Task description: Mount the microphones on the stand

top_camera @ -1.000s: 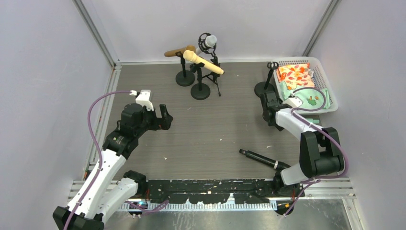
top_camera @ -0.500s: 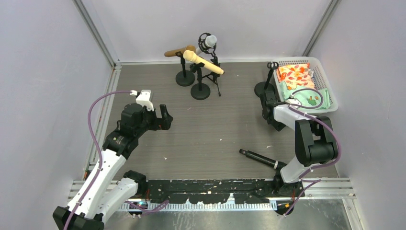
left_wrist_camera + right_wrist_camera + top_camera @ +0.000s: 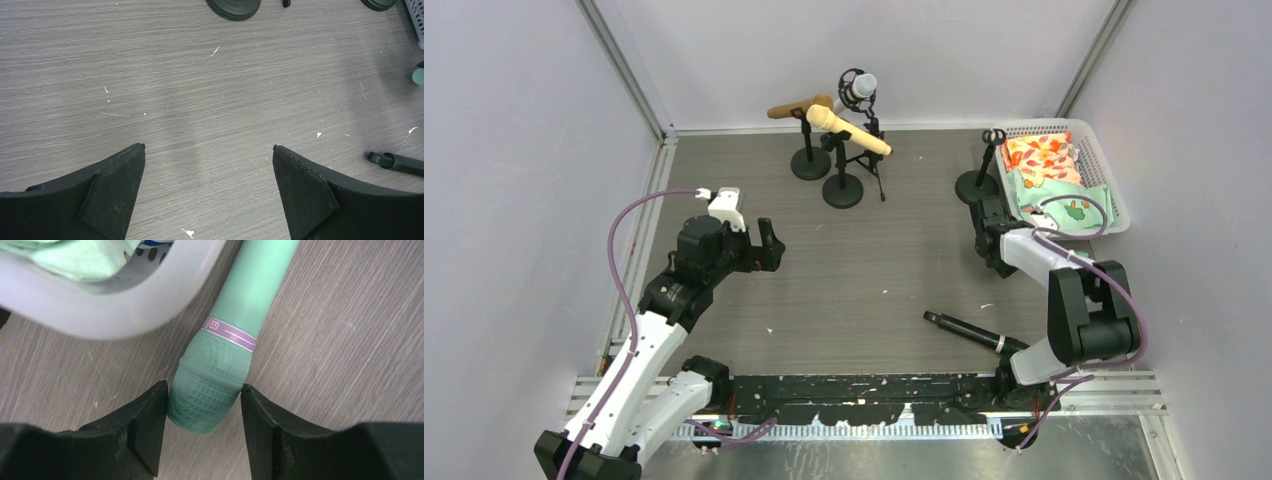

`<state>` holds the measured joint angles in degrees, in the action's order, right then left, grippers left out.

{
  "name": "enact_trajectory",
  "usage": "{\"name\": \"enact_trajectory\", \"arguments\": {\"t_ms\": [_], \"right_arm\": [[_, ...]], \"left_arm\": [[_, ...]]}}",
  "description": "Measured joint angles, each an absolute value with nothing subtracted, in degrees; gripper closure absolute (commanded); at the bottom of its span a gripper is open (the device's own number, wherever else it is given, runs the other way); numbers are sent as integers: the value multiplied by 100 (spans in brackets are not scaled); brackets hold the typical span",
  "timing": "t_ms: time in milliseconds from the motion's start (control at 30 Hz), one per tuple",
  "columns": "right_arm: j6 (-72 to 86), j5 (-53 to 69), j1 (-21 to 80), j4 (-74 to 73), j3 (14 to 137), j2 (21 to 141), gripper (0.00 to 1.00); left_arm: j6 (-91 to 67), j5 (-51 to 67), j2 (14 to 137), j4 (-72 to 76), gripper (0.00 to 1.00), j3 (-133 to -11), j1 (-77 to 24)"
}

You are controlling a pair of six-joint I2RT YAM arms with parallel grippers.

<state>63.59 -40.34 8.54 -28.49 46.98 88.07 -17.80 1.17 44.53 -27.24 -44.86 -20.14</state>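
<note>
A white basket (image 3: 125, 315) crowds the teal microphone (image 3: 240, 295), which lies flat on the counter (image 3: 350, 340) just beside its rim. The grille head faces the right gripper (image 3: 204, 388) and the handle runs away from it. The jaws pinch that head. Its purple band (image 3: 229, 334) carries lettering too small to read. The left gripper (image 3: 209, 160) has its jaws spread above the counter.

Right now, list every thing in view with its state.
Left tool, open, empty.
Right tool, clamped on green microphone head.
Green microphone, lying on table beside basket.
Black microphone, lying loose on table.
Cream microphone, clipped on stand.
Gold microphone, clipped on stand.
White microphone, mounted on stand.
Right-hand stand, empty.
</note>
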Motion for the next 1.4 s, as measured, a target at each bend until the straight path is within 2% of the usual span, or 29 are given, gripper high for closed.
{"name": "enact_trajectory", "arguments": {"t_ms": [267,500,633,967,1033,1133,1233,1400], "right_arm": [[7061,-3975,1656,-3153,4530,8023,59],[7896,-3994,2816,-3562,4545,8031,60],[8143,-3997,3382,-3708,4783,8455,60],[8108,-4001,4853,-3385,6267,10079,59],[7972,-3997,5092,-3297,6517,10328,55],[7673,-4010,5356,-3168,6702,10519,36],[7367,-4073,5509,-3055,6689,10490,22],[6733,-4268,5507,-2825,6263,10018,17]], "left_arm": [[-1778,121,4453,-2724,0,-4486,-2014],[-1780,126,4453,-2724,0,-4486,-2014],[-1780,137,4453,-2724,0,-4486,-2014],[-1778,134,4456,-2727,0,-4486,-2014],[-1776,130,4458,-2727,0,-4486,-2014],[-1772,113,4464,-2729,0,-4486,-2014],[-1761,108,4466,-2729,0,-4486,-2014],[-1761,108,4471,-2729,0,-4486,-2014]]}}
